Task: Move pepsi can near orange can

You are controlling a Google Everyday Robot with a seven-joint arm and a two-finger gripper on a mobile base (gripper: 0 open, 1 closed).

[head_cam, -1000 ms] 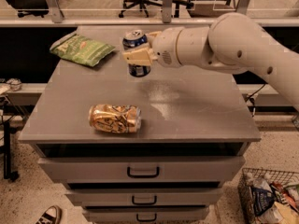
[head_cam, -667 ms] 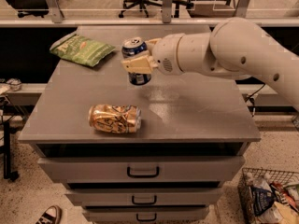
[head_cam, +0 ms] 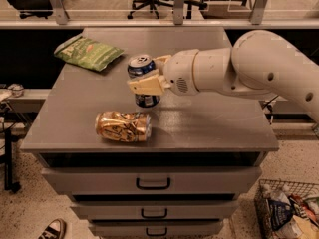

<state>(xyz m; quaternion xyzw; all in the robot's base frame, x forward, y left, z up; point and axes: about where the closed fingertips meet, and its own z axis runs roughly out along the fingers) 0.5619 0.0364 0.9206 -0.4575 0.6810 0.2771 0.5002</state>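
- Your gripper (head_cam: pixel 145 73) sits over the left-centre of the grey drawer cabinet's top (head_cam: pixel 214 126). It reaches in from the right on the white arm (head_cam: pixel 249 66).
- Jaws: opening around the pepsi can (head_cam: pixel 140 65), on either side of its body at mid-height. The near tan finger (head_cam: pixel 148 84) lies across the front of the can. The far finger shows only as a tip behind the can's right shoulder.
- Pepsi can: upright between the jaws, silver top above the near finger, dark blue base showing below it. You cannot tell from this view whether the base rests on the cabinet top or hangs just clear of it.
- Orange can (head_cam: pixel 123 126): lying on its side, dented, near the front edge of the top. It is just in front of the pepsi can and slightly to its left. The two are close but apart, with a strip of grey top showing between them.
- Green snack bag (head_cam: pixel 89 53): flat at the back left corner, well apart from both cans.
- Off the cabinet: a wire basket (head_cam: pixel 289 210) of clutter on the floor at lower right, and a shoe (head_cam: pixel 51 229) at lower left.
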